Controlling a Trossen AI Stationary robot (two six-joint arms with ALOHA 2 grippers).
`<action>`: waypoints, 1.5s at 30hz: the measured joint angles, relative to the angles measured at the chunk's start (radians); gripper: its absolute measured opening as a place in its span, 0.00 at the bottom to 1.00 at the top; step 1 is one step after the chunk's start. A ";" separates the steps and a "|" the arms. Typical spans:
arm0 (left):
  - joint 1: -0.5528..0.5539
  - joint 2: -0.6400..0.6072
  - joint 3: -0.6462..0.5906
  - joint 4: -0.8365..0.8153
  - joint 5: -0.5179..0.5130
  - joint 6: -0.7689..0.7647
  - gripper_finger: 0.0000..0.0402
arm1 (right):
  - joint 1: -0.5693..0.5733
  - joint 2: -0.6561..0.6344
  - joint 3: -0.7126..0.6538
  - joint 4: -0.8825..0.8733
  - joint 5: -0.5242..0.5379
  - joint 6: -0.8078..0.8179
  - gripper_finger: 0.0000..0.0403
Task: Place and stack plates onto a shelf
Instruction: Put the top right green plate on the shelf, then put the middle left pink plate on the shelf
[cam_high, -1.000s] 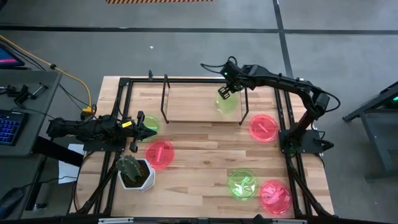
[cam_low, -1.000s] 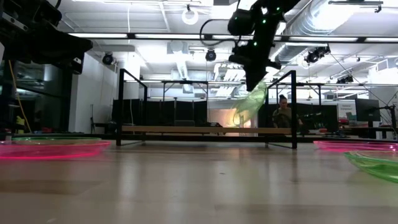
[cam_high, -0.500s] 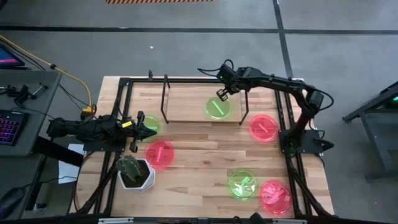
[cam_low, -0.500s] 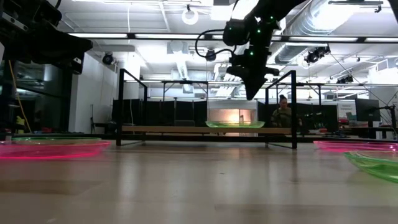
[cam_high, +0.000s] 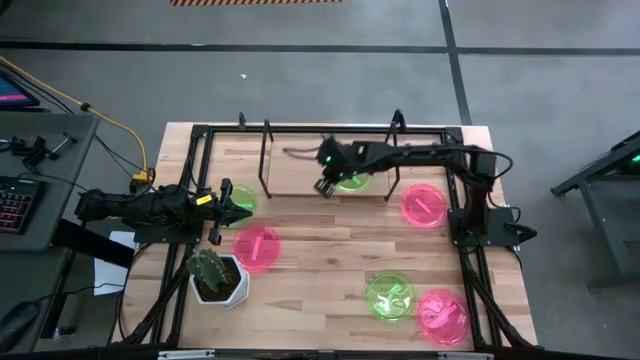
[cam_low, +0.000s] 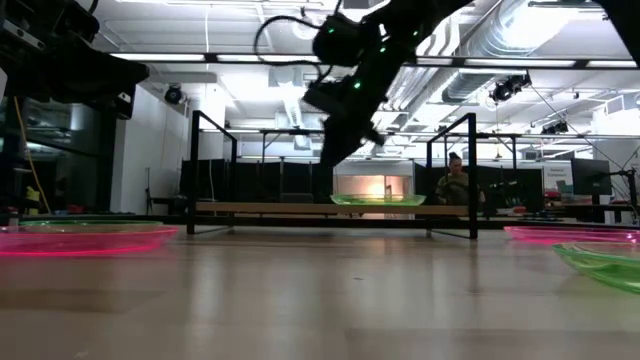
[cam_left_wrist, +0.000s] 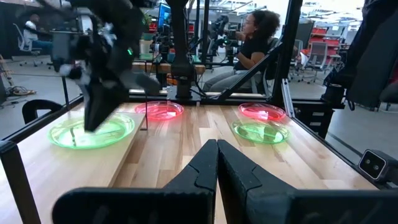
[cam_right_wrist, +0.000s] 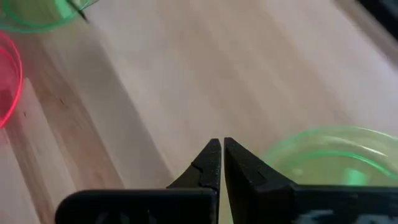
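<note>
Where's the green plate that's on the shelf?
In the high view the green plate lies flat on the shelf, toward its right end, beside the right pincer.

Floor (cam_high: 300, 70): grey concrete, dark seams
Ceiling (cam_low: 230, 40): white, ducts (cam_low: 540, 30), strip lights
Desk (cam_high: 40, 150): grey, keyboard (cam_high: 15, 205)
Person (cam_left_wrist: 252, 43): seated behind table

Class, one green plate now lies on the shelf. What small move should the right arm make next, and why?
Probably nudge the green plate rightward along the shelf from its left edge. The right gripper is shut and empty, the green plate lies flat on the board, and the gripper has come down near the plate's left edge.
</note>
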 joint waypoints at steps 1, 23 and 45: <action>0.000 0.000 0.000 0.000 0.000 0.000 0.00 | 0.001 0.019 0.010 0.004 0.002 -0.005 0.00; 0.000 0.000 0.000 0.000 0.000 0.000 0.00 | -0.042 0.123 0.142 -0.150 0.100 -0.103 0.00; 0.000 0.000 0.000 0.001 0.000 0.000 0.00 | -0.032 0.037 0.161 -0.260 0.183 -0.179 0.00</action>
